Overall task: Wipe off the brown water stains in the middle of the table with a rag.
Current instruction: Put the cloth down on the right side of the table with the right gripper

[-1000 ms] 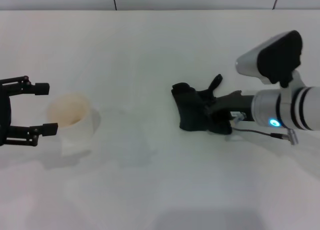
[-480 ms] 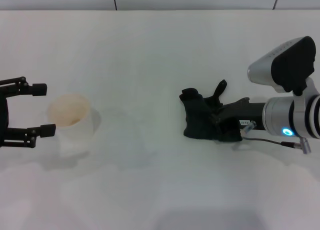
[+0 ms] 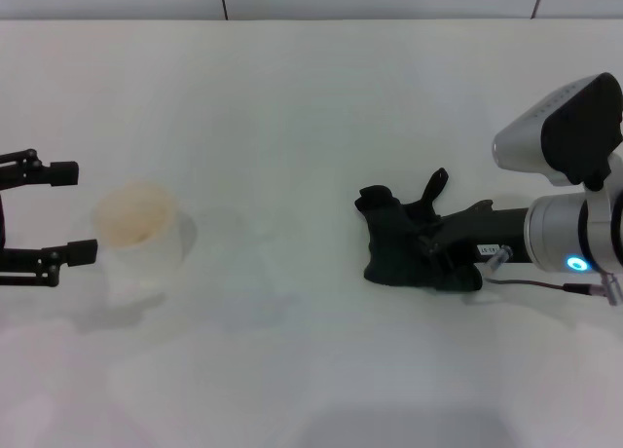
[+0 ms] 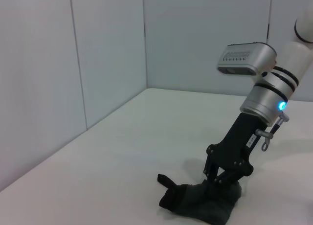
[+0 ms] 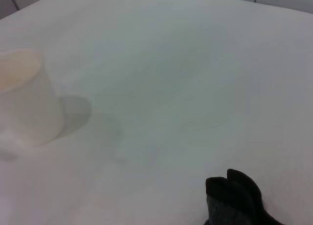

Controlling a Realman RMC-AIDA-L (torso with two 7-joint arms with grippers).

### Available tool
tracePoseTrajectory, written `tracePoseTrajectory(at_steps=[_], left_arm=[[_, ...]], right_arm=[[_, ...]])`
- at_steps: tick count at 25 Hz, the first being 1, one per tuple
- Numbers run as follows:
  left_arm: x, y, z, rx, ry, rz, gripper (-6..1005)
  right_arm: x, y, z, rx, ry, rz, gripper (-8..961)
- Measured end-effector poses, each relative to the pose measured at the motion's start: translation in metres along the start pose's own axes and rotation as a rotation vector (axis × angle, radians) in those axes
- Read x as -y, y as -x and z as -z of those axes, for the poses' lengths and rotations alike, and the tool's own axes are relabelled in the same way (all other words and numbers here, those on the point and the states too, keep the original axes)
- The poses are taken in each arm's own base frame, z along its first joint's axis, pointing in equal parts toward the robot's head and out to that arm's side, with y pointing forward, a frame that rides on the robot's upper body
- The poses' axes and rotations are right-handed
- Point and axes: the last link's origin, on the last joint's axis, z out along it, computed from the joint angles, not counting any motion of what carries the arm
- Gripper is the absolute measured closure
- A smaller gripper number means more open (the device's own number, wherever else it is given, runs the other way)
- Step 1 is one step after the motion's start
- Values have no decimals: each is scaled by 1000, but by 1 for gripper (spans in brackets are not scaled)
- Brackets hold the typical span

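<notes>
The black rag (image 3: 394,239) lies crumpled on the white table (image 3: 292,107), right of the middle. My right gripper (image 3: 440,245) reaches in low from the right and is shut on the rag's right side. In the left wrist view its fingers (image 4: 222,176) press down into the rag (image 4: 198,203). A corner of the rag (image 5: 234,198) shows in the right wrist view. No brown water stains show on the table in any view. My left gripper (image 3: 70,211) hovers open at the far left, holding nothing.
A white cup (image 3: 138,242) with a brownish inside stands at the left, just right of the left gripper's fingertips, and also appears in the right wrist view as the cup (image 5: 22,95). A pale wall runs along the table's far edge.
My right gripper has slid to the right, dragging the rag with it. The left gripper has drawn back slightly to the left, away from the cup.
</notes>
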Motion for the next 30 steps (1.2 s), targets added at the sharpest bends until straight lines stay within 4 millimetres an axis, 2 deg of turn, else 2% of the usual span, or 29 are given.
tracePoseTrajectory(at_steps=[7, 10, 21, 26, 30], left_arm=[[0, -1, 0, -1, 1, -4, 119], [0, 0, 0, -2, 1, -2, 119], [-2, 1, 2, -15, -15, -2, 119], [-1, 0, 5, -48, -43, -4, 119], [0, -2, 8, -79, -77, -2, 118]], right_arm=[[-6, 8, 6, -7, 34, 50, 877], [-10, 13, 10, 11, 44, 78, 683], [0, 21, 27, 85, 19, 113, 457], [15, 21, 42, 170, 10, 113, 245], [28, 18, 53, 244, 8, 118, 150]])
